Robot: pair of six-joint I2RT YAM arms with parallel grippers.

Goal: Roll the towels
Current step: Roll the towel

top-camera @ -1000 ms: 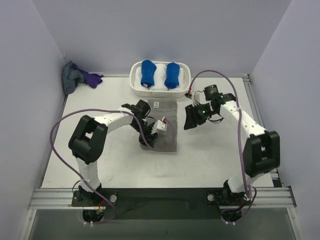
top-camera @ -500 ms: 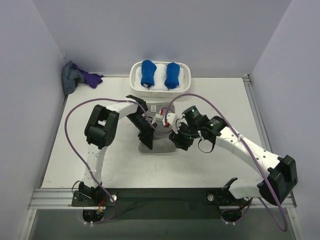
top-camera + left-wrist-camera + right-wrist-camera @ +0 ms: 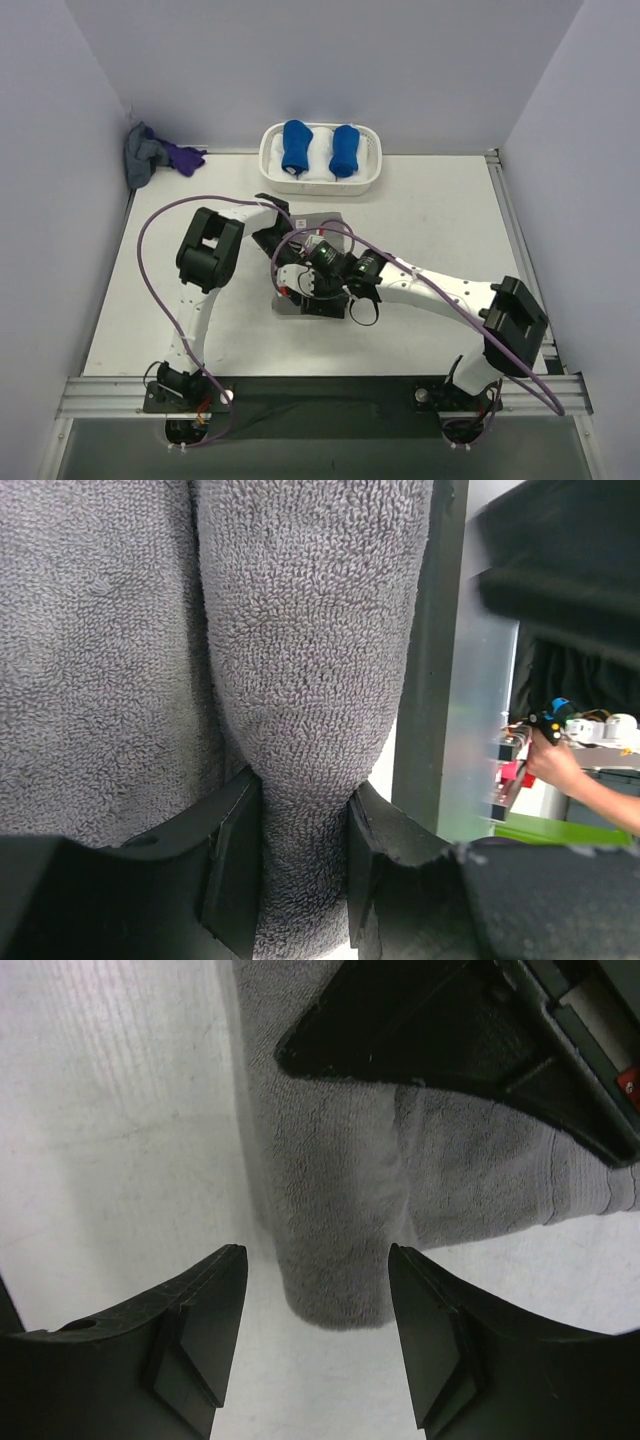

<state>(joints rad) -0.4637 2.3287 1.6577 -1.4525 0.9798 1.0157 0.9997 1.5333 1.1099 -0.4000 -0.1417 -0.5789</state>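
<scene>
The grey towel (image 3: 331,223) lies flat at the table's middle, mostly under both arms. In the left wrist view a rolled fold of the towel (image 3: 310,630) runs away from the camera, and my left gripper (image 3: 305,825) is shut on the roll's near end, which fills the gap between the pads. In the top view the left gripper (image 3: 288,270) sits at the towel's left side. My right gripper (image 3: 308,290) is right beside it. Seen from its own wrist, the right gripper (image 3: 318,1295) stands open just short of the roll's rounded end (image 3: 335,1260), touching nothing.
A white basket (image 3: 268,166) at the back holds two blue towel bundles (image 3: 296,146). A grey and purple cloth heap (image 3: 160,156) lies in the back left corner. The left gripper's black body (image 3: 450,1020) is close ahead of the right gripper's jaws. Purple cables loop over the arms.
The right arm has swung from just right of the towel to beside the left gripper and its jaws have widened. The left gripper has shifted slightly along the towel, still shut.
</scene>
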